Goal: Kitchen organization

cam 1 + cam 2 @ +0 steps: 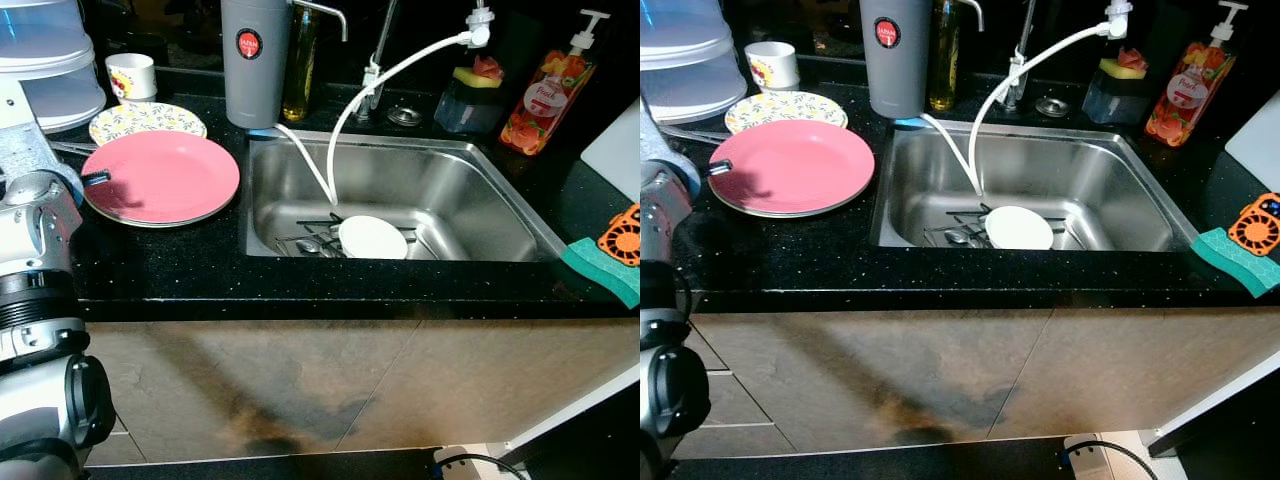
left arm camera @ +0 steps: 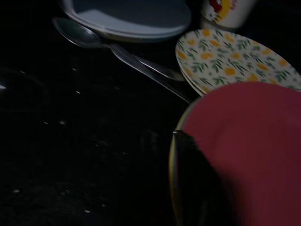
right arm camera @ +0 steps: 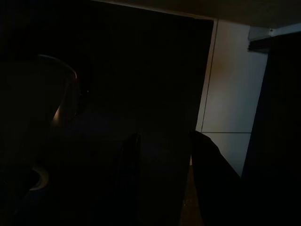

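At the counter's near left edge, my left gripper (image 1: 97, 179) meets the pink plate's (image 1: 165, 176) left rim, one finger (image 2: 200, 160) lying over it; whether it pinches I cannot tell. The plate sits left of the sink (image 1: 500, 215). I would grip firmly, then lift level. The right arm hangs idle.
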Motion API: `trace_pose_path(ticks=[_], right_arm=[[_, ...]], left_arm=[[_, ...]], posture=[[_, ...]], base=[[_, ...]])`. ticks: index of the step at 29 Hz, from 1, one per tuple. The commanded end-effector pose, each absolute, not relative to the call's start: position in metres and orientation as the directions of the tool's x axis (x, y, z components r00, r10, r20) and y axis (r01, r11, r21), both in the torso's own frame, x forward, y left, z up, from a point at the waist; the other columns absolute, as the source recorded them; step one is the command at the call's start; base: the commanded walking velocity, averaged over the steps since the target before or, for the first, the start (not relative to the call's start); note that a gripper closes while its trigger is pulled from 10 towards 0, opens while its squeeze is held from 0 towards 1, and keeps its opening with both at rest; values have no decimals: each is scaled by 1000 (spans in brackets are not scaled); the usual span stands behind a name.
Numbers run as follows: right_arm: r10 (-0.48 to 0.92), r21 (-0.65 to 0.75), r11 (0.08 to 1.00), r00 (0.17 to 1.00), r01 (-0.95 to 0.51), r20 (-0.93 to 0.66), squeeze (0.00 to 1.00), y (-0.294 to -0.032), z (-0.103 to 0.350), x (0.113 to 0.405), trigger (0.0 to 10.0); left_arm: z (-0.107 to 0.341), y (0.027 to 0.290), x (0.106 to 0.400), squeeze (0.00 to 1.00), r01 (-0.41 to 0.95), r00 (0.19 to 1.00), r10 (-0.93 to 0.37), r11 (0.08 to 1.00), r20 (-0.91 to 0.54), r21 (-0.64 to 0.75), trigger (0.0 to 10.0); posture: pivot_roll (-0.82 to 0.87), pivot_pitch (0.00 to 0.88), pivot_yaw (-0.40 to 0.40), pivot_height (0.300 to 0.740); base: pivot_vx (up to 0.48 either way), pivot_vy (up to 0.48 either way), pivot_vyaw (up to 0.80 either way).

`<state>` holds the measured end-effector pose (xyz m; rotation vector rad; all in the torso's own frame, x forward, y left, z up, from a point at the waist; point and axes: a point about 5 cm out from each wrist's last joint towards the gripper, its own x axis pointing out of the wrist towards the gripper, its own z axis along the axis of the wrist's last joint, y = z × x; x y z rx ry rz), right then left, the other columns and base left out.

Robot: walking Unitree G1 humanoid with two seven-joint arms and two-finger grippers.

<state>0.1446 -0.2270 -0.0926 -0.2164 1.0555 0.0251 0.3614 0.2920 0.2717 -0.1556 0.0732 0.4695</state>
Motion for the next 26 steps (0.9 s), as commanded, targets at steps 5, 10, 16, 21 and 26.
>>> trace_pose_path(ticks=[5,10,16,21,26], right_arm=[[-81,-162,979,497,-122,-864,0,-226,-93,145,10000],[-80,-161,979,496,-122,-865,0,-226,-93,144,10000],[-80,-160,980,494,-121,-866,0,-225,-93,144,10000],[-81,-158,980,494,-118,-866,0,-225,-93,144,10000],[-81,-157,981,491,-115,-867,0,-225,-94,142,10000]], left_arm=[[265,285,366,0,-412,908,387,896,-159,-167,10000],[261,283,368,0,-390,916,359,901,-181,-188,10000],[252,277,374,0,-350,924,313,924,-221,-154,10000],[243,275,376,0,-344,916,309,933,-256,-107,10000],[243,280,374,0,-375,905,345,924,-248,-82,745]], posture=[[170,0,-75,740],[169,0,-73,740],[169,0,-73,740],[166,0,-68,740],[166,0,-68,740]], base=[[0,0,0],[0,0,0],[0,0,0],[0,0,0],[0,0,0]])
